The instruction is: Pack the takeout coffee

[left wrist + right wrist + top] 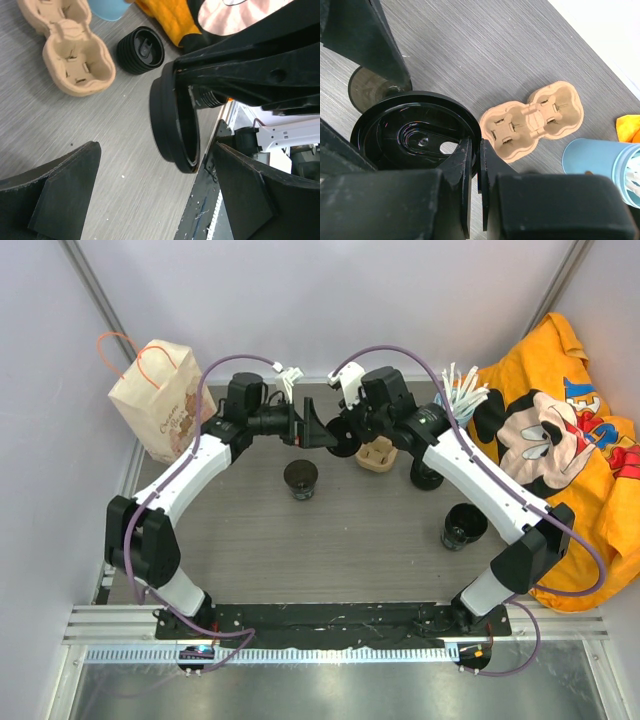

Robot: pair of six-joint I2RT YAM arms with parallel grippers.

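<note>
Two end effectors crowd the same spot just left of the cardboard carrier (380, 454), and your next move turns on what stands below them. The right end effector (475, 150) has its fingers pressed together on the rim of a black lid (415, 132), holding the disc on edge rather than flat. The left end effector (156, 150) is spread wide, one finger to each side of that lid; as far as the left wrist view shows, it touches neither face. The takeout coffee (300, 478) stands upright on the tabletop (370, 550) with its mouth open to the top. It sits left of the carrier, a little nearer the arm bases, and apart from it. From the left end effector the cup lies down and toward the bases, nearly under the fingers, so your left arm is the closer one. The two carrier wells that show are empty and face up. By my reading, either the lid has to turn from on-edge to flat over the cup's mouth, or the cup has to travel rightward into a well. Whichever you choose, come down in line with the cup's upright axis.
</note>
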